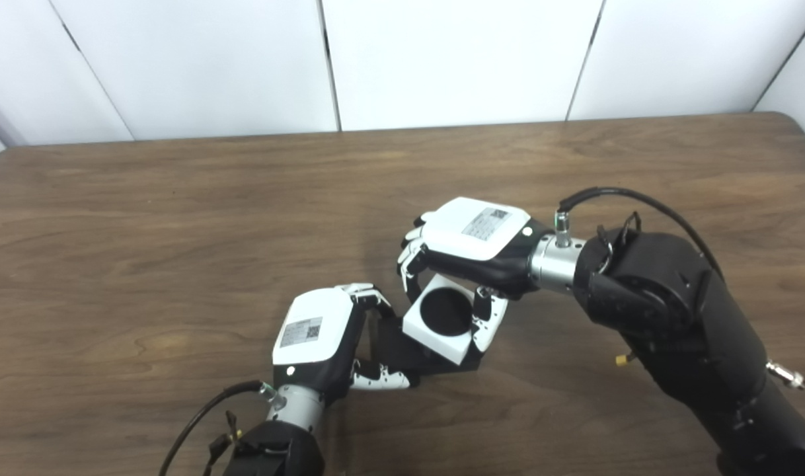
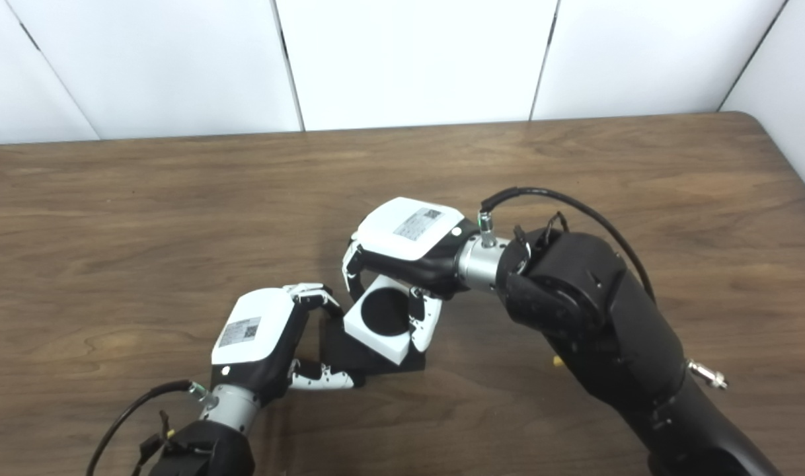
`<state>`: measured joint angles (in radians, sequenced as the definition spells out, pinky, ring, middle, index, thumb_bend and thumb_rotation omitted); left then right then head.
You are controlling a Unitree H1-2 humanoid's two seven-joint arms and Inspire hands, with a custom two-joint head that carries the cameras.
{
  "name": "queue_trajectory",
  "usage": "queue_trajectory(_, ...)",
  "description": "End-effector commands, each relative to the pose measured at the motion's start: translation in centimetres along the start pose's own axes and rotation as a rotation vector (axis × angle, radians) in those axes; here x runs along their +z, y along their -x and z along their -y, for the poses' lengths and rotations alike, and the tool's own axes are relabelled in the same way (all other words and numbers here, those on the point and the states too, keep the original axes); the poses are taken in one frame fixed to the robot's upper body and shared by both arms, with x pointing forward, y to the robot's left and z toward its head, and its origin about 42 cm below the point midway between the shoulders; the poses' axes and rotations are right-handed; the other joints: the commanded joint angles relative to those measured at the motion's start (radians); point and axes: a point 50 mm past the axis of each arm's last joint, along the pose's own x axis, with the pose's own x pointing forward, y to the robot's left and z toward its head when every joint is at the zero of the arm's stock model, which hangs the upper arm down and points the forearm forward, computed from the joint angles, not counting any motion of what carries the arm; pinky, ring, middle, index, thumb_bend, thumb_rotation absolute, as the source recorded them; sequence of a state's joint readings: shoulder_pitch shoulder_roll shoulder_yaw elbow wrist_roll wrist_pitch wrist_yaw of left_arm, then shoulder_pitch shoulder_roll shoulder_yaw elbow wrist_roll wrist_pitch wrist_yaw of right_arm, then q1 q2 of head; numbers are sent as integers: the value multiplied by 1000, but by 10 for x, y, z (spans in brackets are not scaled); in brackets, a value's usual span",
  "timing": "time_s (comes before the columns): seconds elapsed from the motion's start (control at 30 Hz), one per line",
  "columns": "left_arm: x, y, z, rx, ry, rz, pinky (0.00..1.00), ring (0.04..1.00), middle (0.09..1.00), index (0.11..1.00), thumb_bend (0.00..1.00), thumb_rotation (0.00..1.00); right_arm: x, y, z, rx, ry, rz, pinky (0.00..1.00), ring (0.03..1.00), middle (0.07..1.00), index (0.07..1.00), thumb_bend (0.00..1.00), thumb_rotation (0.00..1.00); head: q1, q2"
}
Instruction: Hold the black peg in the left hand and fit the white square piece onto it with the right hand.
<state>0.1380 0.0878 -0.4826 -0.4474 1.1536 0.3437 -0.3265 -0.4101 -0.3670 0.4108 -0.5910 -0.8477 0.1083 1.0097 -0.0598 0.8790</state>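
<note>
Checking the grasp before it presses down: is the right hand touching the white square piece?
Touching. The left eye view shows the right hand with fingers against the white square piece.

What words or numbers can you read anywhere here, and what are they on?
No words or numbers can be read.
Sticker on the back of the left hand: a square code and small print, too blurred to read.
Sticker on the back of the right hand: likewise too blurred.
White square piece: no writing shows.

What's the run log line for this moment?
left hand: shut on black peg | right hand: shut on white square piece | piece over peg, tilted | seating: cannot tell | table: peg base resting
</note>
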Motion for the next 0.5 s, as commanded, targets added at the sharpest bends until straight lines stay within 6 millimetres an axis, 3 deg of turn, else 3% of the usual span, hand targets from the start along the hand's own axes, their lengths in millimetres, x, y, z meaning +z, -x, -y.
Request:
queue_trajectory(0.0, 0, 5, 24, -162, 48, -7, 720, 823, 801, 489, 522, 59, 0, 0, 9, -53, 43, -2, 961, 883, 789, 487, 522, 135, -1, 1)
queue_trajectory(0.47, 1, 6, 24, -162, 49, -9, 727, 828, 804, 489, 522, 59, 6, -10, -10, -45, 47, -25, 922, 868, 795, 495, 524, 148, -2, 3)
